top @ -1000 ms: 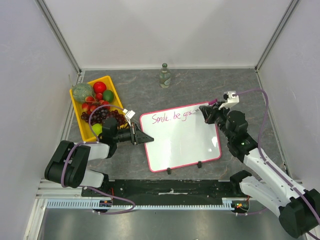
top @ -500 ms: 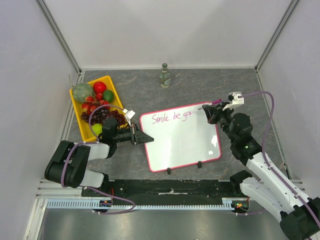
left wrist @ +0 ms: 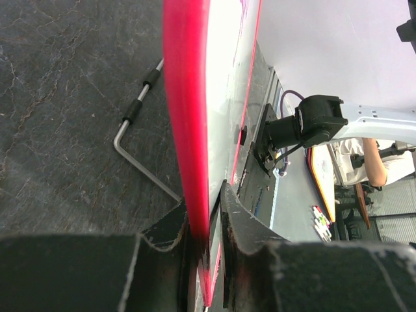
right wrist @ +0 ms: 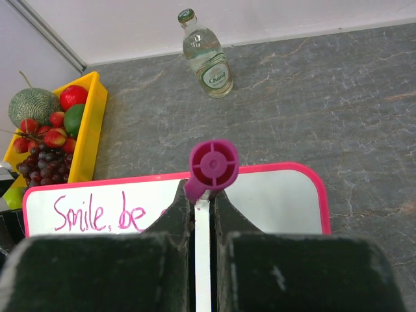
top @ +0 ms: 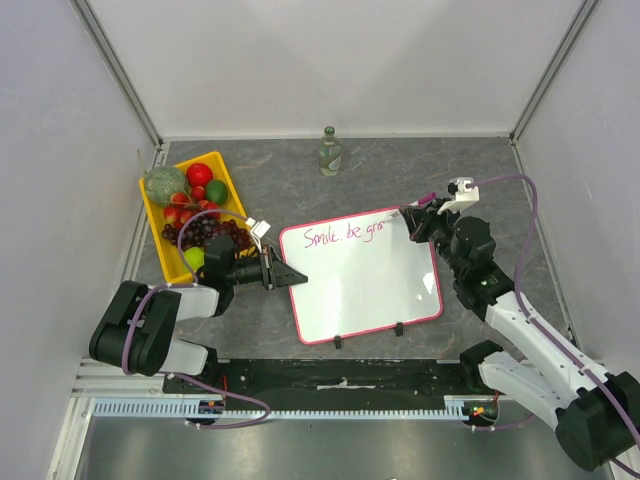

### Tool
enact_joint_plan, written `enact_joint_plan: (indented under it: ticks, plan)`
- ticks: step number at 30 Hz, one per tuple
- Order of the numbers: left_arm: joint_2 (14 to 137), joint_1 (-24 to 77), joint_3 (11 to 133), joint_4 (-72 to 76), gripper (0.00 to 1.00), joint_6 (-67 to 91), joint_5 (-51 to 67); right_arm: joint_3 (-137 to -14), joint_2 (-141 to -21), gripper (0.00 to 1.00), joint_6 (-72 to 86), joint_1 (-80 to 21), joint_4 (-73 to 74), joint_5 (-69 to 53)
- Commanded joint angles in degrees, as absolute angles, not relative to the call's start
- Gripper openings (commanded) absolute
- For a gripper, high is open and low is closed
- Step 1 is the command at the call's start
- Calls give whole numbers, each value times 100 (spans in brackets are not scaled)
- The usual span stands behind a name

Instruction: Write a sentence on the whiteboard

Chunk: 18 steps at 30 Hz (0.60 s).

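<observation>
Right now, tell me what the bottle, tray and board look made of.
The bottle looks like clear glass: see-through, glinting, with a green cap. The tray seems plastic: even glossy yellow, thin moulded wall. The board has a smooth white glossy face; its pink rim is probably plastic.

Left tool [top: 293,276] in a narrow clamp; right tool [top: 417,224] tightly shut, arm outstretched.

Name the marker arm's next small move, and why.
Probably slide the marker to the right along the line to write the next letter. The right gripper is shut on it near the top of the whiteboard, the sentence ends mid-word at "gra", white space lies beyond, and the left gripper clamps its edge.
</observation>
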<state>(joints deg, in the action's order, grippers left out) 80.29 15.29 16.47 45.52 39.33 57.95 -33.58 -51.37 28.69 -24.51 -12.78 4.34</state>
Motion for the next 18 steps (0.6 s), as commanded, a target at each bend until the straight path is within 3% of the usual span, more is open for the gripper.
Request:
enact_joint_plan:
  ticks: [1, 18]
  plan:
    - [8095, 1591, 1538, 4368, 2, 3331, 5520, -3498, -5212, 0, 2830, -2399, -1521, 431]
    - [8103, 1591, 1547, 4368, 2, 3331, 5520, -3419, -5045, 0, 2663, -2250, -993, 808]
